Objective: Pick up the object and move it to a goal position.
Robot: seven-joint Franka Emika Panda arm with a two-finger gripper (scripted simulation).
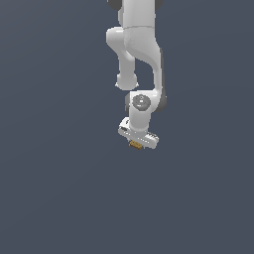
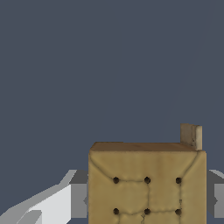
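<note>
— Tan block [image 2: 147, 183] is sitting low in the wrist view, dotted face showing, grey fingers [image 2: 78, 194] pressing at three and nine o'clock.

— Outside, the gripper [image 1: 137, 143] is clamping it, barely peeking out underneath.

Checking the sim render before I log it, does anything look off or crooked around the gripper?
Nothing stands out. The tan block sits squarely between the gripper fingers, undamaged; a small tab pokes above one corner.

The white arm [image 1: 136, 54] hangs downward, its tool [image 1: 137, 142] clamped shut.
</note>
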